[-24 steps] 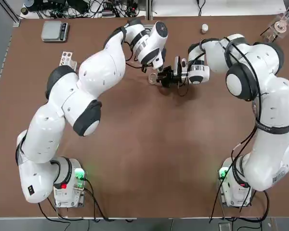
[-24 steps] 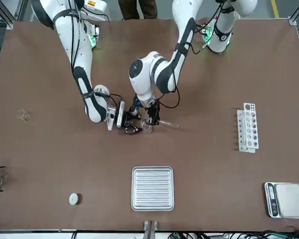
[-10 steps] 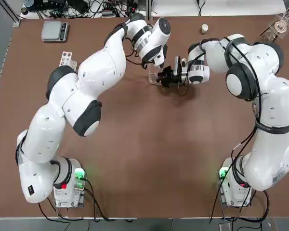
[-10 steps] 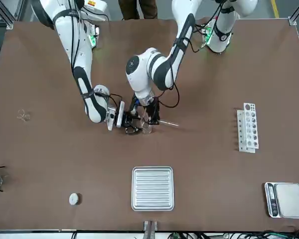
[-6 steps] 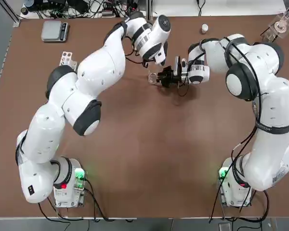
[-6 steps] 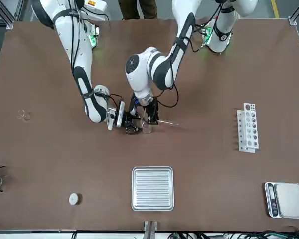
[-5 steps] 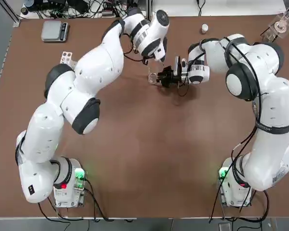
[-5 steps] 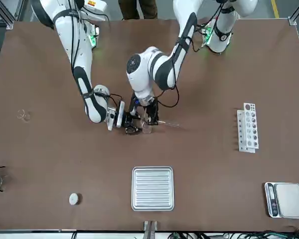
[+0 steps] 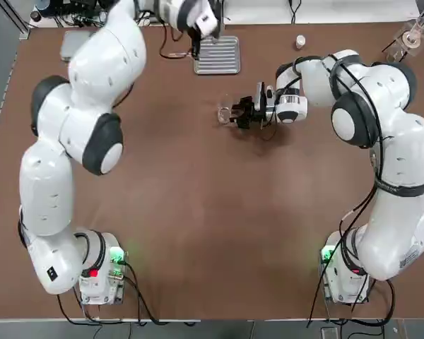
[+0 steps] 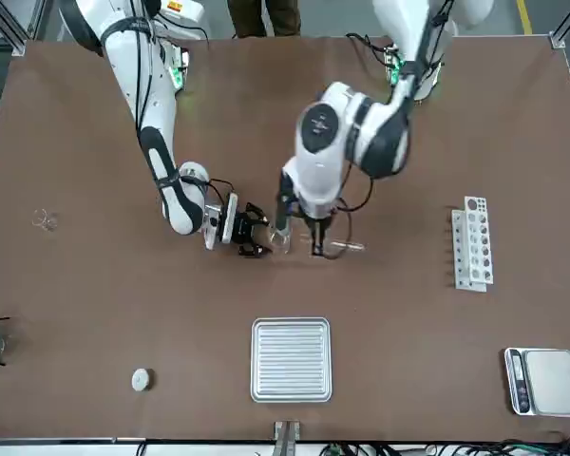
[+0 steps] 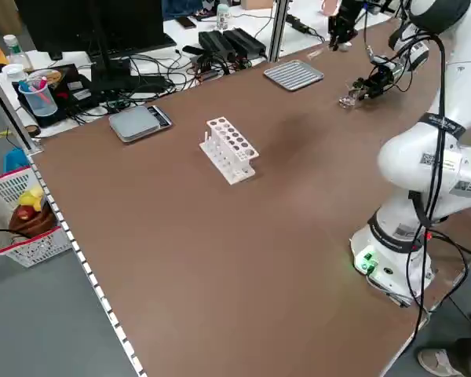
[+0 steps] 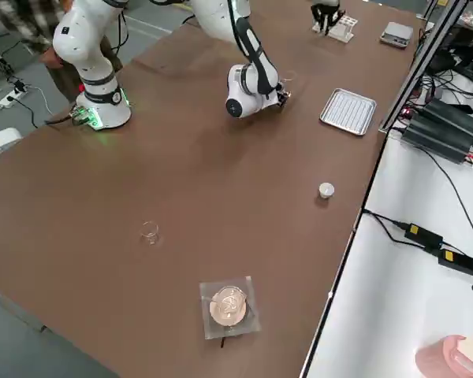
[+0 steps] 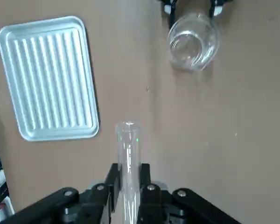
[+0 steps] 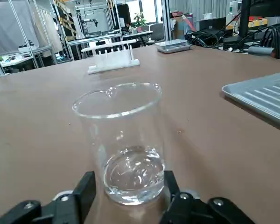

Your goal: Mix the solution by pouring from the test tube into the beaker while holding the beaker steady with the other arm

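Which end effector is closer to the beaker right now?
Right. The right end effector sits at the beaker, a finger on either side of its base. The left end effector is off toward the metal tray, holding the test tube.

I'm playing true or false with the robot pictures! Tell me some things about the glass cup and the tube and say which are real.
1. The beaker stands upright. True.
2. The left gripper holds a test tube. True.
3. The test tube is tipped over the beaker. False: it is well away from it, near the metal tray.
4. The beaker sits on the metal tray. False: it sits on the bare table, with the jaws of the right gripper on either side of it.
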